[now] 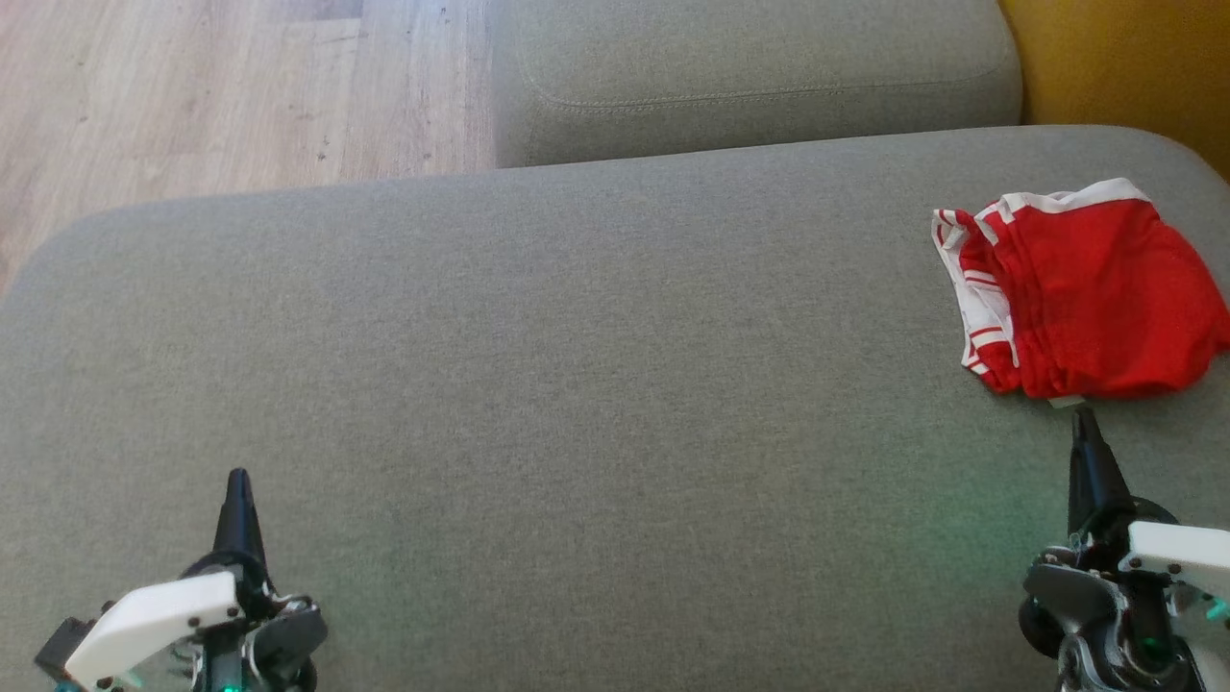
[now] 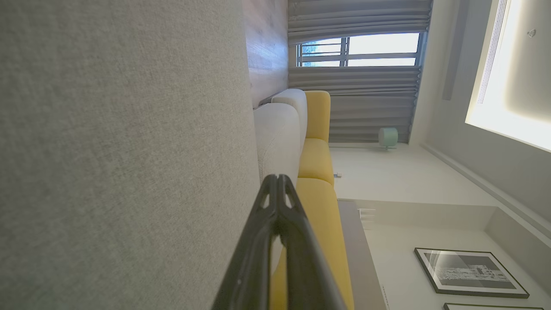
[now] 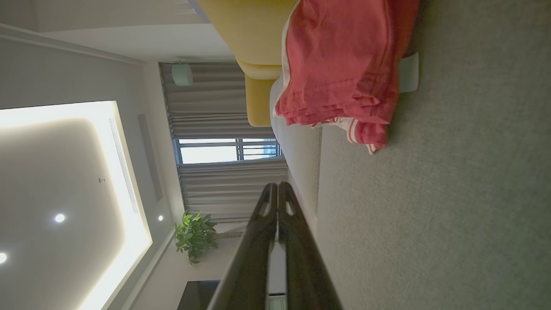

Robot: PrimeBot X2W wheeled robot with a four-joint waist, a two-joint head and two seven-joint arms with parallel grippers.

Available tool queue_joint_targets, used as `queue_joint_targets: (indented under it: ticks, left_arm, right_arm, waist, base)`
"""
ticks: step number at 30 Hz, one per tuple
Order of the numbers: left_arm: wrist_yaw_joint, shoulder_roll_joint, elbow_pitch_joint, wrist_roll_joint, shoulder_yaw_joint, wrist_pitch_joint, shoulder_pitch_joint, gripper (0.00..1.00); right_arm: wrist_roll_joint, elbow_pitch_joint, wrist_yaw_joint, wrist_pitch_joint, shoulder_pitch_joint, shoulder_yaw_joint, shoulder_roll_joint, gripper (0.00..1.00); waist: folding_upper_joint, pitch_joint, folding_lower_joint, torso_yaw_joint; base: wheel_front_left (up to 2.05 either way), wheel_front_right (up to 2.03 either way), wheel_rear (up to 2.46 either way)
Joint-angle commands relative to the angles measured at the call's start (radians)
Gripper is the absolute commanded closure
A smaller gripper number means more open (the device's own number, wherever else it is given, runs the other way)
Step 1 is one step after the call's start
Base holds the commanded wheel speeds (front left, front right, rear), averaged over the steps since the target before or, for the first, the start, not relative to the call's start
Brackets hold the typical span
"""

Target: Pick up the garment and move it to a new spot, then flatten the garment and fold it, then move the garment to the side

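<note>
Garment (image 1: 1086,293): red with white trim, lying in loose layers at far right end of cushion (image 1: 577,384), small white tag poking out toward cushion's near edge. Judged light, soft and limp; likely to sag and fall open on lifting, no breakage risk. Best pinched through the stacked hems or the trimmed edge facing cushion's middle, to keep layers together. Right gripper (image 1: 1084,423) over cushion's right end, just short of the tag, fingers pressed together, empty. Left gripper (image 1: 237,481) over cushion's near left, likewise clamped on nothing. Cushion grey woven cloth, flat, probably some grip, broad bare middle. Beyond cushion's far edge: wood floor (image 1: 192,86), second grey cushion (image 1: 750,77), yellow upholstery (image 1: 1134,58). Further off: curtained window (image 2: 361,49), plant (image 3: 193,234), framed picture (image 2: 469,271).
</note>
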Motion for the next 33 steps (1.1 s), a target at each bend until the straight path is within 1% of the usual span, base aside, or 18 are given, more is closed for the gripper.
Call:
queue_joint_targets:
  ticks: [1, 33]
  left_arm:
    - [-0.007, 0.011, -0.028, -0.004, 0.038, 0.004, -0.051, 1.00]
    - [-0.007, 0.011, -0.028, -0.004, 0.038, 0.004, -0.051, 1.00]
  right_arm:
    - [0.007, -0.039, -0.001, 0.006, -0.055, 0.020, -0.005, 1.00]
    - [0.007, -0.039, -0.001, 0.006, -0.055, 0.020, -0.005, 1.00]
  waist:
    - [0.0000, 0.000, 0.0000, 0.000]
    - [0.0000, 0.000, 0.0000, 0.000]
  base:
    - [0.00, 0.00, 0.00]
    - [0.00, 0.00, 0.00]
